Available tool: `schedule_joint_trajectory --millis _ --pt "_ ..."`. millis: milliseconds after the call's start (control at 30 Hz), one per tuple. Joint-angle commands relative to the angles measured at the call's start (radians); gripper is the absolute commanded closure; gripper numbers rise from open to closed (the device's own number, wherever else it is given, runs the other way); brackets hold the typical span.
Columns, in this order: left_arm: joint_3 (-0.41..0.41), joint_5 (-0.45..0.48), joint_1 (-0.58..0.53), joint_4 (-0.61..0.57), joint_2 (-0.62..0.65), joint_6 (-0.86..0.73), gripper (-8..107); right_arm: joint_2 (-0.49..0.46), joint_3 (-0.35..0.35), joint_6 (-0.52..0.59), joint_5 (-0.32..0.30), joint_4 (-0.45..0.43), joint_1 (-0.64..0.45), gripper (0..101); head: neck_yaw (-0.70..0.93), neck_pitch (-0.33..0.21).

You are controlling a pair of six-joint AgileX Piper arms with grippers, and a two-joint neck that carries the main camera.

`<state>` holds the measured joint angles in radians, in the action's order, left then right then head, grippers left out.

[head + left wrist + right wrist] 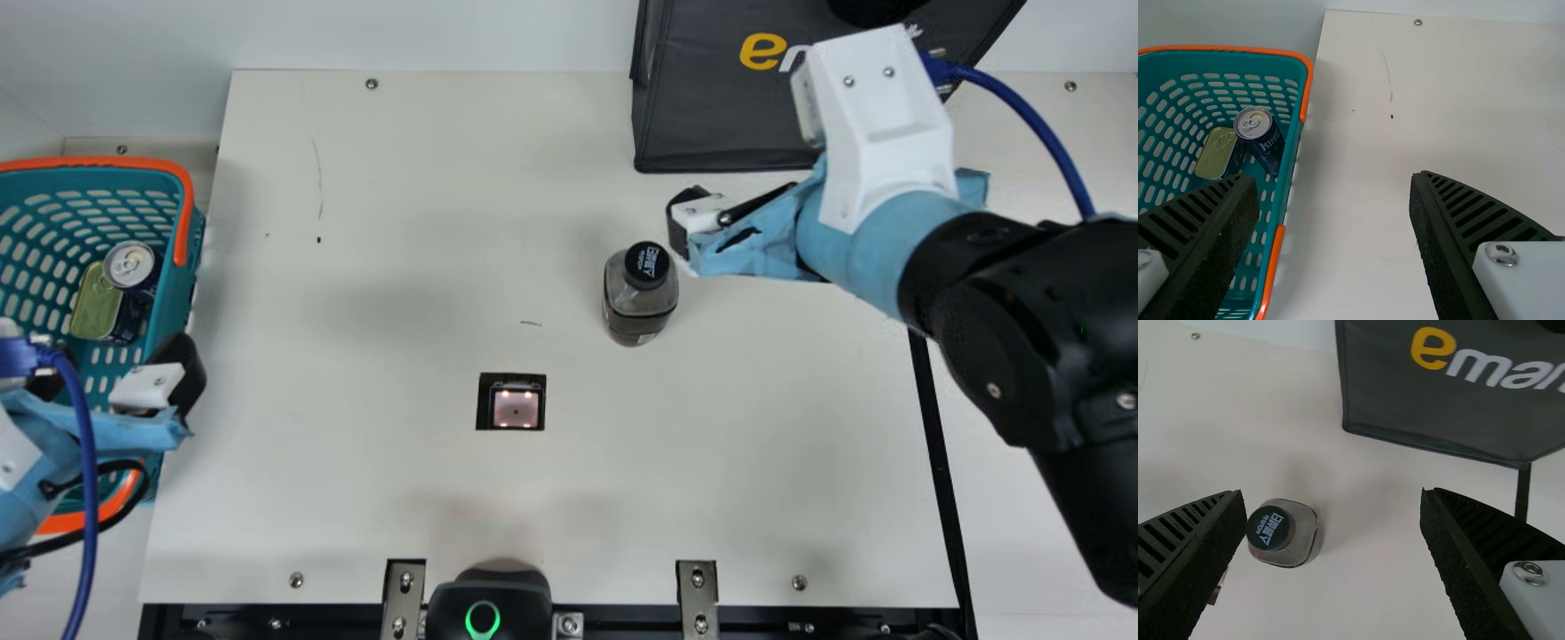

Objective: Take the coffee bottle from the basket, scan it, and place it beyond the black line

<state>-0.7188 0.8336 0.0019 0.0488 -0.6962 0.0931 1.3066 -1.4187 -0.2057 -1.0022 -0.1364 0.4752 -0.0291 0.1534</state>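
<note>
A: ok so where's the bottle (638, 311), and what's gonna bite us here?

B: It's upright on the bench (356, 489), right of the middle, a bit nearer the far edge than the near one. The right hand (1331, 493) is just beside it, on the side toward the bench's right edge, fingers spread wide and nothing in them. My worry: in the right wrist view the bottle isn't centred, it's tucked close to one finger. Drop straight down like that and I'd bet the finger lands on the cap (646, 263) or shoulder and over it goes.

A: and past that?

B: A lopsided pinch could twist it, so the code misses the lit window (516, 407), which I'm guessing is the scanner. Can't tell if it's been scanned, btw. The bag (711, 107) at the far edge is near enough to get bumped by a sloppy swing. Then there's the black line (935, 444) by the right edge: let go too early and the bottle lands short. Left hand (1330, 180) is by the basket (180, 289) off the left edge, fingers apart, holding nothing, so no real risk there imo.

A: fair. what's the bottle look like?

B: Flat round black cap with pale lettering, then a smoky see-through body (1308, 530), kinda squarish with soft corners, darker toward the base.
</note>
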Motion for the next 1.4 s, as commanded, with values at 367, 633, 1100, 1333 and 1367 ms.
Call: schedule_joint_trajectory --millis 367,633,1100,1333,1367 --pt "0.000 0.000 0.000 0.000 0.000 0.000 9 0.078 -0.009 -0.002 0.024 0.019 0.061 10 0.002 -0.015" --pt "0.000 0.000 0.000 0.000 0.000 0.000 9 0.125 0.008 -0.015 0.050 0.018 0.099 10 0.002 -0.015" --pt "0.000 0.000 0.000 0.000 0.000 0.000 9 0.196 0.032 -0.038 0.078 0.001 0.147 10 0.002 -0.015" --pt "0.000 0.000 0.000 0.000 0.000 0.000 9 0.212 0.048 -0.053 0.074 -0.010 0.161 10 0.002 -0.015" --pt "0.000 0.000 0.000 0.000 0.000 0.000 9 0.214 0.050 -0.055 0.073 -0.012 0.163 10 0.002 -0.015"
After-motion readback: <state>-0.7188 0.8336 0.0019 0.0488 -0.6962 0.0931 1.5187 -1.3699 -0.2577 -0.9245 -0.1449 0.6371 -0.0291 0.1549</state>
